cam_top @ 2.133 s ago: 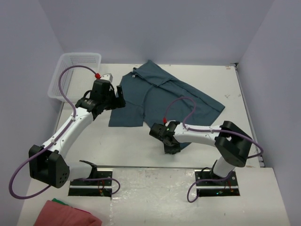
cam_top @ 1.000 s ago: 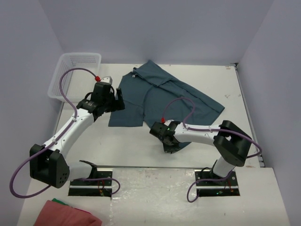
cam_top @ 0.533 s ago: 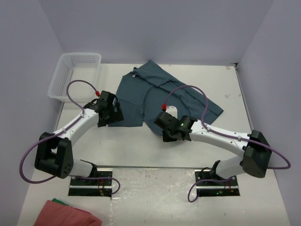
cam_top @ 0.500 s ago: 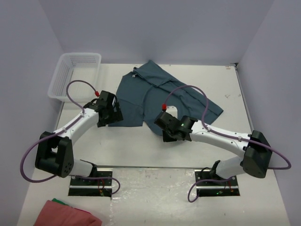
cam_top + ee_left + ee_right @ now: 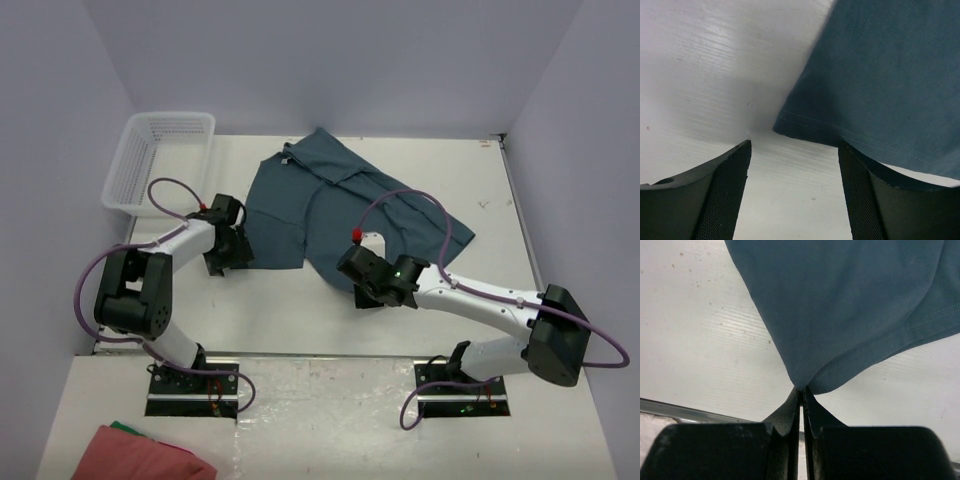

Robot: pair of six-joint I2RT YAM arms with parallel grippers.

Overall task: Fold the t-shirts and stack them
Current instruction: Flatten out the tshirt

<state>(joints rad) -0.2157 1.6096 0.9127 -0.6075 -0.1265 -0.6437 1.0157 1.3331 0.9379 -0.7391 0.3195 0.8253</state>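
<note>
To start the fold, the right gripper [image 5: 801, 392] pinches tight on a corner of the shirt [image 5: 340, 205]; the open, empty left gripper [image 5: 795, 150] should grab its corner next.

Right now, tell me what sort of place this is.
Likely a robot test bench, not a home: robot arms bolted to a white table, blank walls around it, one teal t-shirt laid out.

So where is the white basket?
In the top view, the white basket sits at the far left corner of the table, just left of the blue t-shirt.
</note>
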